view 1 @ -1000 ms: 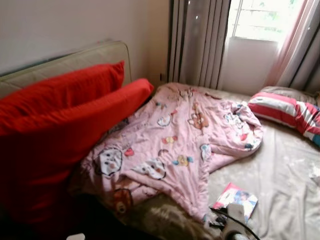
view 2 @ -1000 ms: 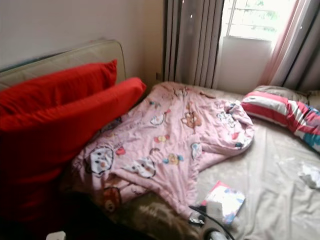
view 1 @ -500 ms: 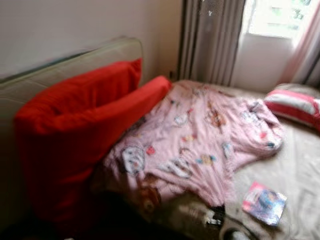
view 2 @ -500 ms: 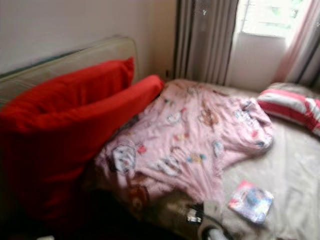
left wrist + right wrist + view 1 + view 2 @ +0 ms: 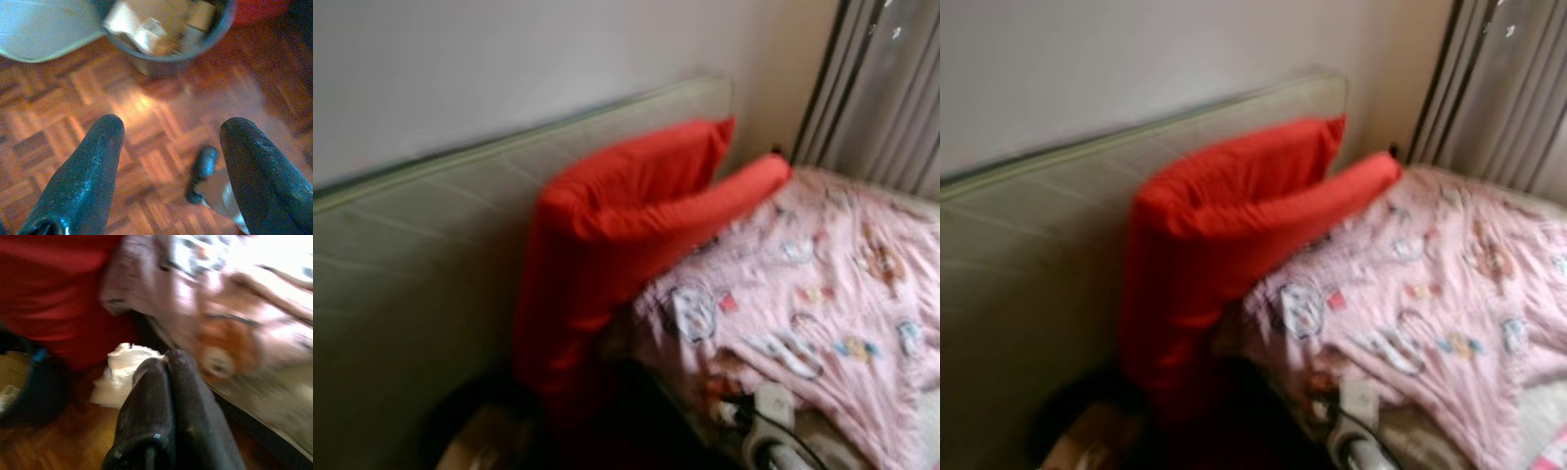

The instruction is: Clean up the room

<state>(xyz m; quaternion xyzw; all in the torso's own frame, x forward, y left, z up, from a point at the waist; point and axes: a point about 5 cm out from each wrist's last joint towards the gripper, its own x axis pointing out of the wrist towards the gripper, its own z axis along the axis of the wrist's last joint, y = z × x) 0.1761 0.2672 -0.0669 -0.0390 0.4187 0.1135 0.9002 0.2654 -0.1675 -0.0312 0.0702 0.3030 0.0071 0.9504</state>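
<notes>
Clearly the tidying is midway: the right gripper (image 5: 164, 364), fingers pressed together, pinches a crumpled white tissue (image 5: 122, 369) beside the bed, near the dark bin (image 5: 166, 34) already holding scraps. The left gripper (image 5: 168, 147) hangs spread and empty over the wooden floor (image 5: 58, 112). The pink blanket (image 5: 822, 313) still lies rumpled.
</notes>
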